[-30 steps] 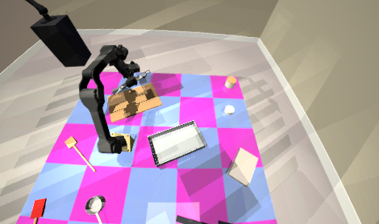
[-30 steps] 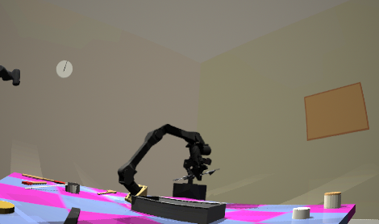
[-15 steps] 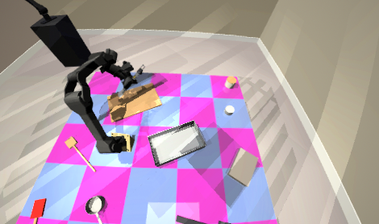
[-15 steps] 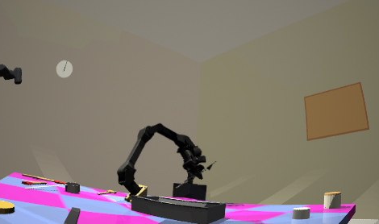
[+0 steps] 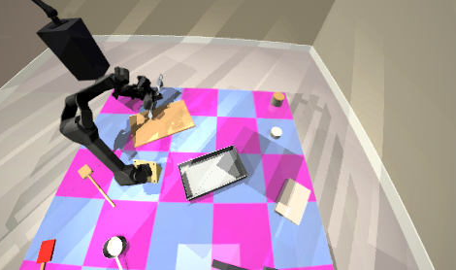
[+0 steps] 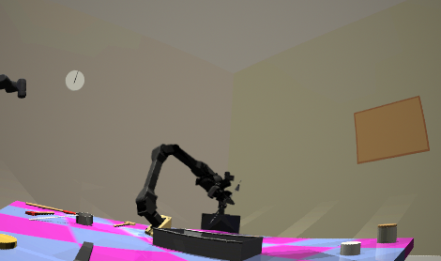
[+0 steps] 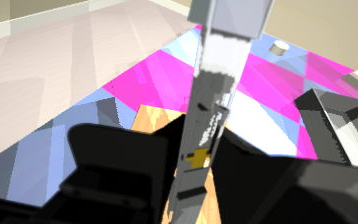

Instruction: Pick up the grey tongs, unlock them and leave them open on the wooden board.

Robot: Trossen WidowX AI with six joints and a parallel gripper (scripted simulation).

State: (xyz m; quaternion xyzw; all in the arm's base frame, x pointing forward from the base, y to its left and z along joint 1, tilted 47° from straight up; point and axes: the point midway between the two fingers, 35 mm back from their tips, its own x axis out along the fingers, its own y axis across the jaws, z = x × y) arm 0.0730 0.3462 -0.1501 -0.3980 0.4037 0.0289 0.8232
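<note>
The grey tongs [image 5: 159, 84] [image 6: 237, 187] [image 7: 220, 55] are held in the air, steeply tilted, one end up and the other slanting down. A small yellow piece shows on them in the wrist view. My gripper [image 5: 155, 97] [image 7: 196, 120] is shut on the tongs part way along their length. The arms of the tongs look close together; the lock's state cannot be told. The wooden board [image 5: 177, 119] [image 7: 146, 115] lies below the gripper and tongs. The roasting tin [image 5: 218, 188] [image 6: 200, 244] [image 7: 321, 125] stands apart from them, with no tongs across it.
A wooden-topped canister [image 5: 277, 100] [image 6: 387, 234] and a white cup [image 5: 276, 132] [image 6: 350, 248] [image 7: 279, 48] stand at the far right. A pale block [image 5: 293, 201] lies right of the tin. A mallet [image 5: 85, 171] and a round pan [image 5: 115, 247] are near the arm's base.
</note>
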